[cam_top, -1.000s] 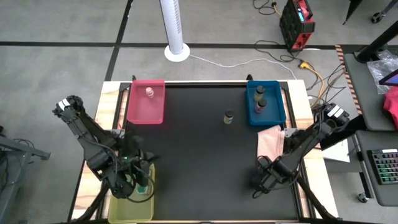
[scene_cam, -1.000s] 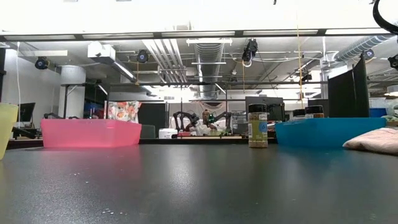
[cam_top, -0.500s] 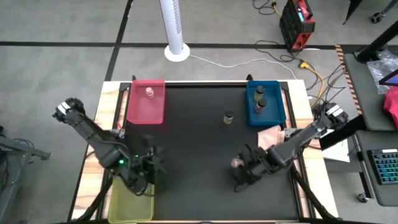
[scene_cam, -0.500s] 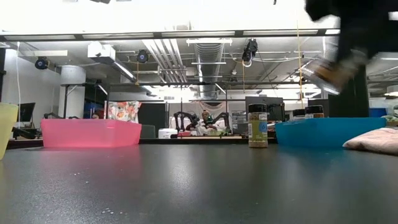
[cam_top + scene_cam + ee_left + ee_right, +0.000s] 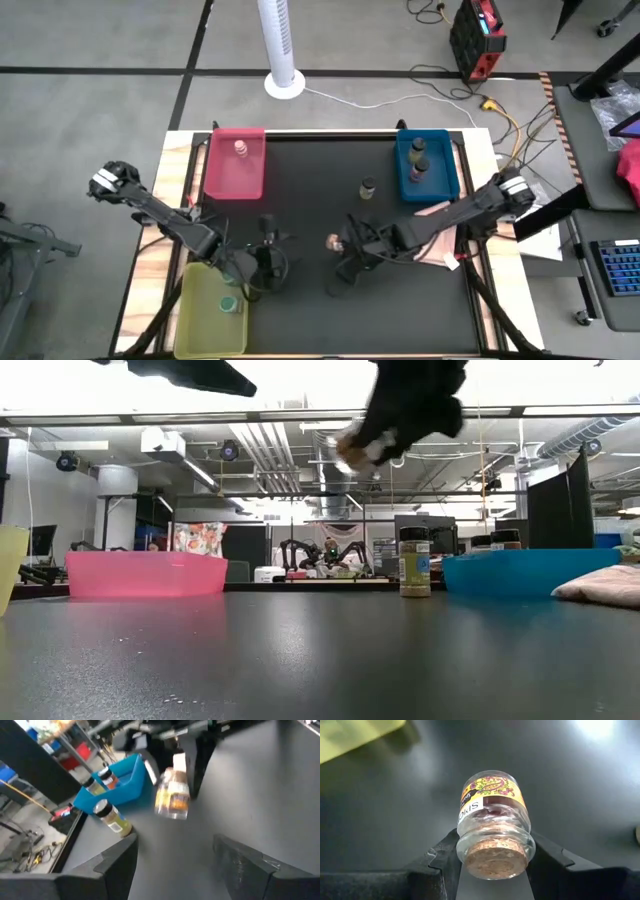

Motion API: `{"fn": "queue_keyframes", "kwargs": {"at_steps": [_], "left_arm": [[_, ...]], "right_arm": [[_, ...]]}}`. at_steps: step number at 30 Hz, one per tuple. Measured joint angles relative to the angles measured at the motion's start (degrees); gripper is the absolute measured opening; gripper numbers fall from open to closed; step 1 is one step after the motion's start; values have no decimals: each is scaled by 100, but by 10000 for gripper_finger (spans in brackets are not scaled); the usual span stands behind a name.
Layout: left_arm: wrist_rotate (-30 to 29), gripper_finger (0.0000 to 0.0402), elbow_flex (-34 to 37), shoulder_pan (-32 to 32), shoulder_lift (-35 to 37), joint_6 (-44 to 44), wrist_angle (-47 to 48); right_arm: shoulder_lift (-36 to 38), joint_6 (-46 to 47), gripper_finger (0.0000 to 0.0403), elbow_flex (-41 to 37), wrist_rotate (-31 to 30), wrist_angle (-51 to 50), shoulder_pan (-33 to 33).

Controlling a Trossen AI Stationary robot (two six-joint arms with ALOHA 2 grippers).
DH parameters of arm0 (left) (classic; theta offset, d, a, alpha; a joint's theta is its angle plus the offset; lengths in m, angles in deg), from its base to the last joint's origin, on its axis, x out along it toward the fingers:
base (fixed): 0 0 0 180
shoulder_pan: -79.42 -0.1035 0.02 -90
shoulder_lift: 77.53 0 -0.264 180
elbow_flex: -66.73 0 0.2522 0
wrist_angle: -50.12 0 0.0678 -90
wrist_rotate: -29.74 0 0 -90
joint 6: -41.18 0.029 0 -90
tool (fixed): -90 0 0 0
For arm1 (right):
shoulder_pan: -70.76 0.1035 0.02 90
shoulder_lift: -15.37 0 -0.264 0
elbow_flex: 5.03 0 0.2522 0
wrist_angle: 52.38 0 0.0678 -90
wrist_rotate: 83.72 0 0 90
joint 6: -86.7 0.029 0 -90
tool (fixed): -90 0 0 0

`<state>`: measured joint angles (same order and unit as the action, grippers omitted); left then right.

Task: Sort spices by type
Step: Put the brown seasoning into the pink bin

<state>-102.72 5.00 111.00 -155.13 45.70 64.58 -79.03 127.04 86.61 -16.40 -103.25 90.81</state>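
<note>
In the high view, three trays sit on the table (image 5: 320, 300): one upper left (image 5: 235, 180) holding one jar (image 5: 240, 148), one upper right (image 5: 445, 175) holding two jars (image 5: 418, 158), one lower left (image 5: 200, 325) holding one jar (image 5: 229, 303). A lone jar (image 5: 368, 187) stands left of the upper-right tray. A cloth (image 5: 437, 222) lies below that tray.

The only lettering that could be read stood on the cork-stoppered glass spice jar (image 5: 493, 827) held between the fingers of the right gripper (image 5: 492, 857). Its white label strip, just below a yellow band with a paisley pattern, bore dark capitals running sideways that looked like "SPIC", the rest turning out of sight around the glass. The label on the dark-capped spice jar (image 5: 415, 562) standing on the table was too small to read.
</note>
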Motion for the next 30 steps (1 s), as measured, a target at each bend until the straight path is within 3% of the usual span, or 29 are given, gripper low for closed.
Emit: {"fn": "queue_keyframes", "kwargs": {"at_steps": [6,16,30], "left_arm": [[6,240,501,-73,-57,295,-963],[-452,240,712,-346,-305,423,-1173],[-457,240,643,-486,-636,747,-1588]], "right_arm": [[-506,-728,168,622,6,231,-229],[-968,-1459,168,1419,172,319,-386],[-976,-1537,168,1529,214,234,-448]]}}
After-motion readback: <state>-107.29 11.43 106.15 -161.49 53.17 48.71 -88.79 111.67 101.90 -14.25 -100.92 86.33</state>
